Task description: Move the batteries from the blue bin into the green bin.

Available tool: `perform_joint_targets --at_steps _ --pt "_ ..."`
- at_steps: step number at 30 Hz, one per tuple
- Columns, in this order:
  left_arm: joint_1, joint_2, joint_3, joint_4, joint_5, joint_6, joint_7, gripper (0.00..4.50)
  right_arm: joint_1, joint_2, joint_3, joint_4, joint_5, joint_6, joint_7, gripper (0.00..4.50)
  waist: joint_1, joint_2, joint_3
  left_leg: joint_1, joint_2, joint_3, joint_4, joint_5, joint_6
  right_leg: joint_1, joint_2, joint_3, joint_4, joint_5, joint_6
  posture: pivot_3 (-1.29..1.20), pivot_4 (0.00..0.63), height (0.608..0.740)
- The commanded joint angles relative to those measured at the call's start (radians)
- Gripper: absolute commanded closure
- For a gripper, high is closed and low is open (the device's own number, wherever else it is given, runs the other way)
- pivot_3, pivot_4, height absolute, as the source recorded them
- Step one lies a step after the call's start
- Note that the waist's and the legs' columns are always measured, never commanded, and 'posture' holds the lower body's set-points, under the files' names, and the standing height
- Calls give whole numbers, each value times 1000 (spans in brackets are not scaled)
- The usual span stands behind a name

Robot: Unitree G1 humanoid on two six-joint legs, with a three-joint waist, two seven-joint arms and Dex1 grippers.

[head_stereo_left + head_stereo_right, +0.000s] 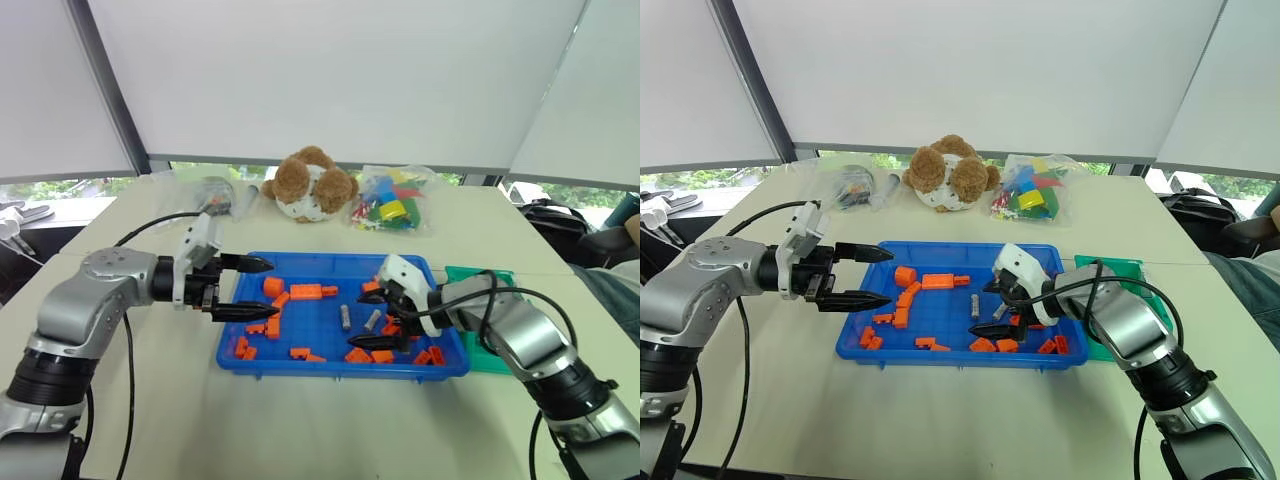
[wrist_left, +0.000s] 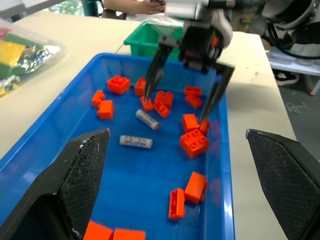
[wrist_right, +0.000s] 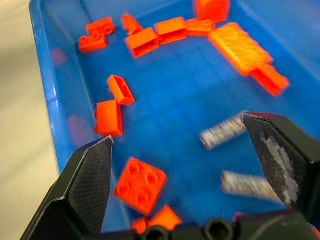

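Batteries [image 1: 372,319], two, lie in blue bin [image 1: 300,262] just ahead of my right gripper [image 1: 372,318], jaws wide apart, empty; left gripper [image 1: 242,288], also open, hovers farther off.

A robotics test room, office-like: a pale table [image 1: 300,420] beneath drawn white roller blinds [image 1: 330,80], with a plush toy [image 1: 312,184] and bagged toy blocks [image 1: 392,208] staged beyond the grippers as props.

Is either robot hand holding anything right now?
No. The left gripper and the right gripper both have open fingers with nothing between them; two batteries lie in the blue bin.
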Motion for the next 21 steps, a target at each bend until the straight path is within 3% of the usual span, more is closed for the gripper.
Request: perform_joint_targets --at_steps 1,13,21 --pt "-17 18 29 -24 -12 0 0 0 -75 39 45 124 -64 -116 25 20 -2 0 0 -1 0 0 1 0 0 0 0 0 0 0 0 0 150 734" --pt "-2 34 45 -53 -20 13 17 0 -275 210 157 735 -258 -472 127 20 -5 0 0 -2 1 0 8 -1 2 0 0 -1 3 0 0 0 150 734" --pt "12 42 54 -72 -31 20 38 0 -338 261 153 969 -336 -599 152 20 -7 0 0 -2 1 0 8 1 -1 0 0 -1 4 0 0 0 150 734"
